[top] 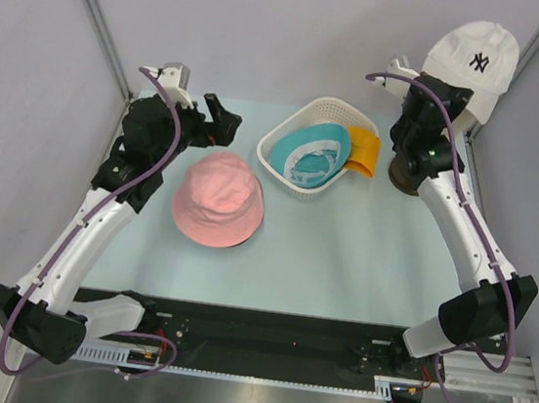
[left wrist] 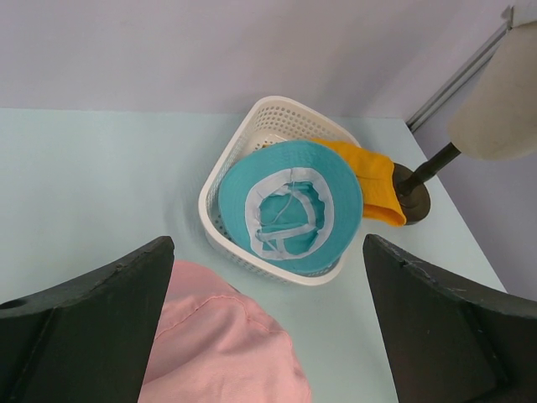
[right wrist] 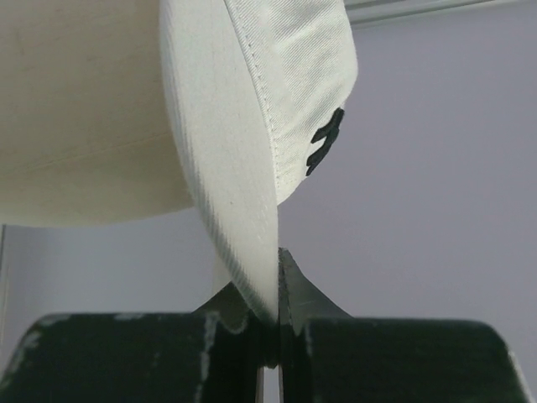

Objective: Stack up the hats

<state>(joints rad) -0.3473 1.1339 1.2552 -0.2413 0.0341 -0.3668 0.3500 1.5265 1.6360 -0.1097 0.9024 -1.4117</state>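
At the worktop's (top: pixel 341 259) far right corner, your right hand (right wrist: pixel 268 281) pinches the white cap's (right wrist: pixel 294 75) brim, left hand (left wrist: pixel 264 252) wide open; pulling may topple the mannequin head (left wrist: pixel 503 109).

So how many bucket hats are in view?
2: pink hat on the table, teal hat upturned in the basket with an orange cloth draped over its rim. More could hide beneath them.

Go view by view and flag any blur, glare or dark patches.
Top external: even light, sharp, no glare on the pink hat. Left wrist: near fingers dark, slightly soft; teal hat crisp. Right wrist: white cap looms close, bright, its weave sharp.
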